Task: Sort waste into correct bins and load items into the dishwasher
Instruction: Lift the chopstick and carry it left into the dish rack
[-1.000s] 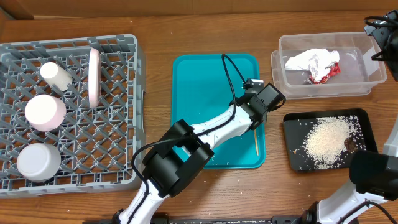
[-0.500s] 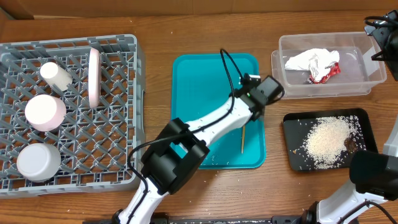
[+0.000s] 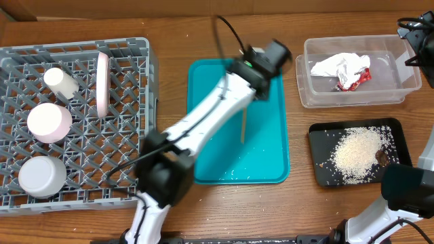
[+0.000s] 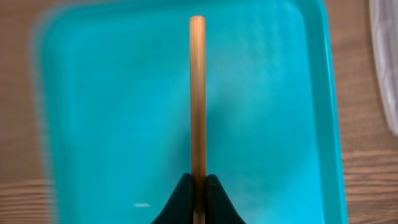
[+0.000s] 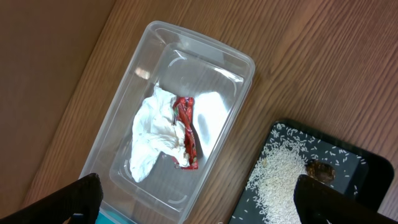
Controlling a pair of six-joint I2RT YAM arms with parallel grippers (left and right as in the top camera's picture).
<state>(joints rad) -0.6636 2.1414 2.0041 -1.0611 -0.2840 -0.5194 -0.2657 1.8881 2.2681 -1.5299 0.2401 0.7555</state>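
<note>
Left gripper (image 4: 198, 182) is clamping a chopstick (image 4: 198, 93), holding it over the teal tray's (image 4: 93, 112) right half. Loading step is underway. Next move likely calls for carrying it to the dish rack (image 3: 129, 44). Right gripper (image 5: 205, 208) is standing open.

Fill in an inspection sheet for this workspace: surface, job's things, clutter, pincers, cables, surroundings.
Surface: wooden table with a teal tray.
Job's things: plate, cup and two bowls in the grey rack; white paper and red wrapper in the clear tub; rice and brown scrap in the black tray; chopstick held above the teal tray.
Clutter: white specks on teal tray.
Pincers: left pincer shut on the chopstick; right pincer open over the clear tub.
Cables: black cable looping from the left arm.
Surroundings: brown board behind the table.
</note>
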